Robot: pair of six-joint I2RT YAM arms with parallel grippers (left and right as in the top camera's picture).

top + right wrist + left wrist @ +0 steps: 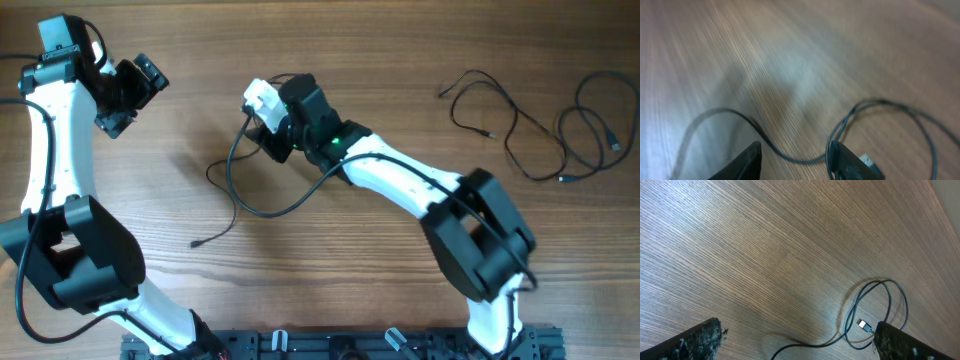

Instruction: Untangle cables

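Two cables [510,140] lie curled near the far right corner of the worktop [400,60]. A third cable [865,326], looped, lies mid-worktop between the parted fingers of the right claw [795,157], ungripped. The left claw [800,340] gapes, holding nothing. Probably all three are left to straighten.

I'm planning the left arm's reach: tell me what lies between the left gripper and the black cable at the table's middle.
Nothing: in the overhead view, only bare wooden table separates the left gripper from the black cable.
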